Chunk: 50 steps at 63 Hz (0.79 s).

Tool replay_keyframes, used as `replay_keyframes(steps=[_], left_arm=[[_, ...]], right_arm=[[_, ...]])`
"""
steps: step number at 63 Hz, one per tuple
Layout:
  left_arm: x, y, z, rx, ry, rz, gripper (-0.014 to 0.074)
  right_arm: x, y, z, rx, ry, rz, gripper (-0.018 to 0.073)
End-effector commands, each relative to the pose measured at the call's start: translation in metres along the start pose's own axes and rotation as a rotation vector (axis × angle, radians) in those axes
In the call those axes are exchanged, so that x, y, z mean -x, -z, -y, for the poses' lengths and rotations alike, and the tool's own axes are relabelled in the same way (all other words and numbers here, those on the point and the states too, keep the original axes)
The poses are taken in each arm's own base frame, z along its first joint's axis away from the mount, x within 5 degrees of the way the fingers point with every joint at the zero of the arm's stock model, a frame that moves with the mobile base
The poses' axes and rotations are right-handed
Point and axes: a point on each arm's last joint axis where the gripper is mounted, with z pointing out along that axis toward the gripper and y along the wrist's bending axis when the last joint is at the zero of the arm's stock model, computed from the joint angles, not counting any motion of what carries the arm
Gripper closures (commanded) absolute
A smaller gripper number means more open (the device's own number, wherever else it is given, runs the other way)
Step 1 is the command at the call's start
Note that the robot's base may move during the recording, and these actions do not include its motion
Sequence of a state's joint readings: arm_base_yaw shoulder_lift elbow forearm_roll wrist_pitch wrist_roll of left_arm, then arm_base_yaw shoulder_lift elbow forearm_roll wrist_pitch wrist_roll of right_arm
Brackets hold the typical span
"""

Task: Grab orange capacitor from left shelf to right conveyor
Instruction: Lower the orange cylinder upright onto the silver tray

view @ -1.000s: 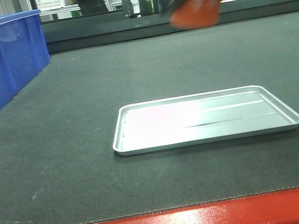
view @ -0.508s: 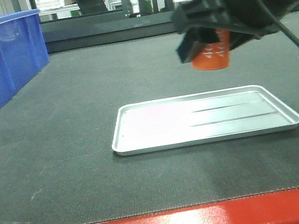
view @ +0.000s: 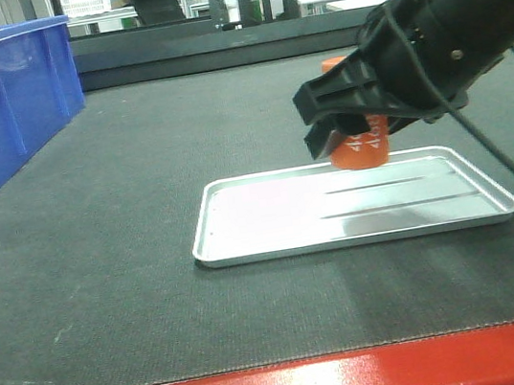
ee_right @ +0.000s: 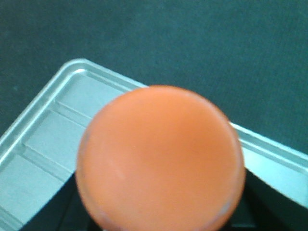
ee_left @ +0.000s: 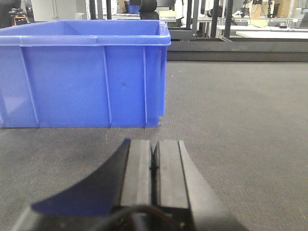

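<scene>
Orange capacitor [view: 362, 151] is reading as a stiff, smooth little can, probably light but slick on its sides, so I'm judging the mid-body, squeezed square across the flanks, as the place to be holding it, not the flat top. Sweeping from the left: the blue bin [view: 2, 105] is sitting at the far left of the table [view: 115, 146], and the left tool [ee_left: 154, 144] is idling in front of it with its fingers pressed together, nothing between them. Moving to the middle, the silver tray [view: 261, 221] is lying flat on the dark belt. Further right, the right tool [view: 344, 126] is pinching the capacitor around its upper body, with the lettered lower half poking out beneath the fingers. It's hanging upright and low at the tray's far rim, though I'm not able to tell whether its base is touching. The right wrist view is looking straight down on the round top, with the tray's rim running underneath
</scene>
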<state>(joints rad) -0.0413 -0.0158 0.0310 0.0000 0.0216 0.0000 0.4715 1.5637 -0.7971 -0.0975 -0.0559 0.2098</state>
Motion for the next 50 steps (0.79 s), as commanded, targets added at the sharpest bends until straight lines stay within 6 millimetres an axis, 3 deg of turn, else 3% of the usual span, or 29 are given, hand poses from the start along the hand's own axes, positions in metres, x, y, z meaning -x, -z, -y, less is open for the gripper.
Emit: replay_keyframes(steps=[1, 8, 31, 50], left_arm=[[0.010, 0.001, 0.000, -0.004, 0.006, 0.096, 0.0701], [0.010, 0.001, 0.000, -0.004, 0.006, 0.096, 0.0701], [0.010, 0.001, 0.000, -0.004, 0.006, 0.096, 0.0701], [0.010, 0.001, 0.000, -0.004, 0.006, 0.096, 0.0701]], right_arm=[[0.025, 0.006, -0.004, 0.029, 0.016, 0.153, 0.0499], [0.019, -0.002, -0.004, 0.026, 0.016, 0.124, 0.0466], [0.017, -0.005, -0.003, 0.024, 0.011, 0.110, -0.0079], [0.015, -0.005, -0.003, 0.019, 0.005, 0.087, -0.0061]])
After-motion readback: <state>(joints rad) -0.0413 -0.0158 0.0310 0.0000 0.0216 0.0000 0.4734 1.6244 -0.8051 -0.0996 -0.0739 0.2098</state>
